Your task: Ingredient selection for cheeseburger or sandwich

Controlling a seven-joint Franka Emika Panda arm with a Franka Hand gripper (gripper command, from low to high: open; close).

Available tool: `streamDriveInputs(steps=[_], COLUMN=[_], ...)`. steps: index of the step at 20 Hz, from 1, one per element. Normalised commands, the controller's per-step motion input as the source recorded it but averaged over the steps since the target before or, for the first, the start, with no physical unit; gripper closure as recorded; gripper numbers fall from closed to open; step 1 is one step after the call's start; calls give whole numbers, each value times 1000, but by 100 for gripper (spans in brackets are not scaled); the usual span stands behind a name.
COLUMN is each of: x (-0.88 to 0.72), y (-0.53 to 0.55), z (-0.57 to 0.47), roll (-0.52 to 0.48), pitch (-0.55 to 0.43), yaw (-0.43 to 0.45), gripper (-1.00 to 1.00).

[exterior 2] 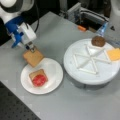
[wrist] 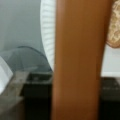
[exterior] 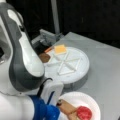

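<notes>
The gripper (exterior 2: 31, 48) is clamped on a brown toast square (exterior 2: 33, 57), holding it by its upper edge so the slice hangs tilted just above the rim of the white plate (exterior 2: 53, 79), at that plate's upper left in a front view. In the wrist view the held toast square (wrist: 78, 60) stands edge-on as a broad brown band filling the middle, with the ribbed plate rim (wrist: 48, 37) behind it. On the plate lies the sandwich (exterior 2: 38, 77) as it stands: a second toast square with a red tomato disc (exterior 2: 39, 80) on top, well inside the rim. In a front view the same tomato disc (exterior: 84, 113) lies at the lower right. To a front view's right stands a white round divided tray (exterior 2: 82, 75), near the plate but apart from it. A dark brown patty (exterior 2: 98, 41) lies in its upper compartment and a yellow cheese square (exterior 2: 114, 54) in its right one. All rests on a grey table (exterior 2: 52, 30).
</notes>
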Motion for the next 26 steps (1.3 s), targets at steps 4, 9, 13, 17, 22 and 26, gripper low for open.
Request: streamDriveInputs(steps=[4,9,13,17,22,26], x=[383,397,384,404,436,405], y=[-150,-63,-74,-125,-179,-202], z=[-4,6,-9,-81,-173,-140], roll=[423,384,317,251,262,235], pitch=[-55,-72,-70,-66,-87,-96], yaw=[144,141,139,124,125,136], gripper=[100,100,100,100,100,100])
